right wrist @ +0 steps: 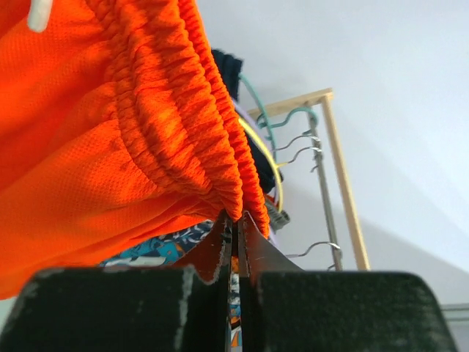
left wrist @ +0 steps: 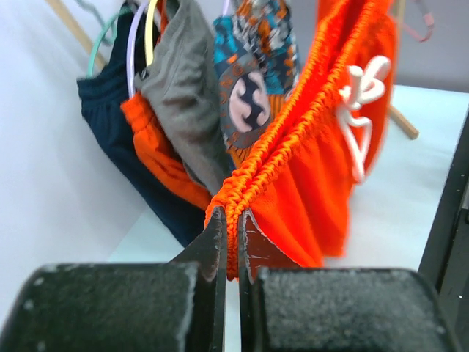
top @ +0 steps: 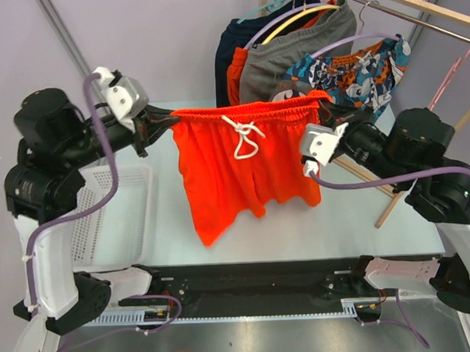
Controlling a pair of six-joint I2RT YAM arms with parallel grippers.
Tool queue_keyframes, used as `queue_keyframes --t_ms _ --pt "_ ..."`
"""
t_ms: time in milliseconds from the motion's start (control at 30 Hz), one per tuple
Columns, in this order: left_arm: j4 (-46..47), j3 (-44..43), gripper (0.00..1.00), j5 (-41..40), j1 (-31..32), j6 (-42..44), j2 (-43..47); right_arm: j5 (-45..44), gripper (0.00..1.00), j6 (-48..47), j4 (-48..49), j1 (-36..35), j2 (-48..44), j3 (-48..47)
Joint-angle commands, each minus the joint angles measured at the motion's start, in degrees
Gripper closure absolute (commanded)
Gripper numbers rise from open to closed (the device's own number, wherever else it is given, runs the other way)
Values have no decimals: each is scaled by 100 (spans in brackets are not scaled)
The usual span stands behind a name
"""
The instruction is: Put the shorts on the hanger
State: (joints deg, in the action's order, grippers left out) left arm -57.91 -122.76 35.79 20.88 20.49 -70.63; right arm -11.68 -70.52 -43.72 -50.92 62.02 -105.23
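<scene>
Above table (top: 338,218) centre, holding shorts (top: 242,164) stretched by waistband, legs dangling, level for draping. Pinching one waistband corner with left gripper (top: 168,118), other with right gripper (top: 331,108), jaws clamped tight on fabric. Leaving hanger (top: 453,74) untouched far right, beside rack (top: 415,4).

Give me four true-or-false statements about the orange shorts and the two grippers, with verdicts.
1. The left gripper and the right gripper each pinch the waistband of the shorts. True.
2. The shorts lie crumpled in a heap. False: they hang spread out between the two grippers.
3. A white drawstring dangles at the middle of the waistband. True.
4. The left gripper is open. False: it is shut on the waistband.
</scene>
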Motion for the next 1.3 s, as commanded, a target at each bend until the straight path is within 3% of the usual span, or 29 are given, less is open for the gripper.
queue_keyframes --t_ms 0,67,200,267,433,600,733,767,833,867,900,967,1100,1267 --pt "209 775 100 -704 -5 -248 -276 -380 100 -146 -548 334 249 341" --pt "507 1409 100 -863 -23 -160 -162 129 100 -76 -218 730 153 914" --pt "1849 3524 100 -942 -58 121 268 1131 100 204 478 2160 301 2075" --pt "2247 4178 100 -838 -58 498 514 1983 100 319 706 2419 337 2602" --pt "2688 6525 100 -494 -15 1456 1068 2890 100 417 1067 2158 -22 4201" --pt "3662 8439 100 -1028 503 1827 1027 2724 100 267 1866 1437 -200 6372" --pt "4042 8953 100 -1267 794 1599 430 2374 97 538 2534 1216 406 6735" --pt "4025 8980 100 -1285 812 1564 332 2320 89 679 2588 1198 538 6735" --pt "3902 9015 83 -1285 803 1589 243 2293 75 663 2423 1207 513 6717" --pt "3571 8989 73 -1181 812 1685 286 2319 53 654 2247 1216 443 6700" --pt "3298 8876 56 -1075 803 1825 339 2381 43 601 2037 1198 147 6674" --pt "2562 8648 48 -733 803 2177 655 2583 26 644 1343 1137 -546 6551" --pt "1731 8251 32 -108 803 2539 1559 2427 14 1117 480 637 -1698 6165" --pt "1493 7392 27 402 838 2180 1825 1820 10 1786 127 276 -2255 5155"
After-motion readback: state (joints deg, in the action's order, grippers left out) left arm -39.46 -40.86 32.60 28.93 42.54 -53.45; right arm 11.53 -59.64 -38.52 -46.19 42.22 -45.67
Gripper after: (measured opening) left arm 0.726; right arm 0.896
